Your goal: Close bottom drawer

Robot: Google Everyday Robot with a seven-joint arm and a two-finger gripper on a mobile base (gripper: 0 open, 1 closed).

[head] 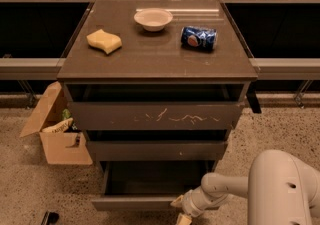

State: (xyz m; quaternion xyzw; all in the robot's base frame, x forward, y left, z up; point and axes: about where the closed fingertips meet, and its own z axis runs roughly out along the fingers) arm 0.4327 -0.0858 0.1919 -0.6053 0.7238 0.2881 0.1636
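Observation:
The bottom drawer [135, 202] is the lowest of three dark grey-brown drawers in the cabinet. It stands pulled out, its shallow box open to view and its plain front near the lower edge of the view. My gripper [181, 210] is at the right end of that drawer front, low in the view, on a white arm coming in from the lower right. It touches or nearly touches the front.
Above are the plain middle drawer [155, 150] and the white-scratched top drawer [155, 115]. The cabinet top [150, 56] holds a yellow sponge [104, 41], a white bowl [153, 19] and a blue can [199, 37]. An open cardboard box [57, 136] sits on the floor at left.

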